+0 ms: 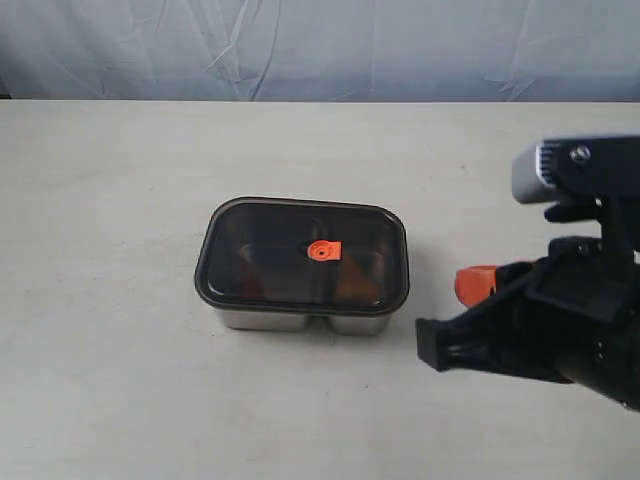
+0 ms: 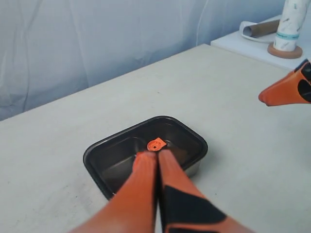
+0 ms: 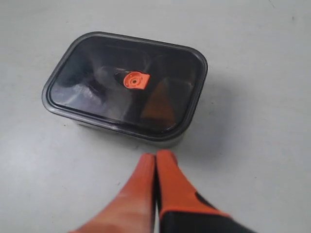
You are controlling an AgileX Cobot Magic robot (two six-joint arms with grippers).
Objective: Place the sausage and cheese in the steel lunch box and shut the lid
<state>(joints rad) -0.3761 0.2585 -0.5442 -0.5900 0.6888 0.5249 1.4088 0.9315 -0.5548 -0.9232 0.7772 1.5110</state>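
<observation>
Steel lunch box (image 1: 268, 320): on the pale counter (image 1: 110, 190), a little left of centre in the exterior view. Shiny lower wall visible under the lid, with a notch at the front marking the central divider.

Lid (image 1: 270, 245): dark, smoky, translucent. Seated flat on the box and covering all four rounded corners. Small orange valve tab (image 1: 323, 251) at its centre.

Cheese (image 3: 158, 104): dim orange-brown wedge seen through the lid, inside the box, in the right-hand compartment in the exterior view.

Sausage: not to be made out with any certainty through the dark plastic.

Left gripper (image 2: 157, 154): orange fingers pressed together, nothing between them. Tips lined up with the valve tab in the left wrist view; height over the box unclear. Out of frame in the exterior view.

Right gripper (image 3: 155, 159): orange fingers closed tight, empty. Near the box's right front corner in the exterior view, not touching it.

Backdrop (image 1: 320, 45): creased pale blue cloth behind the counter.

Paper rolls (image 2: 290, 26): on a white surface beyond the counter edge, left wrist view only.
</observation>
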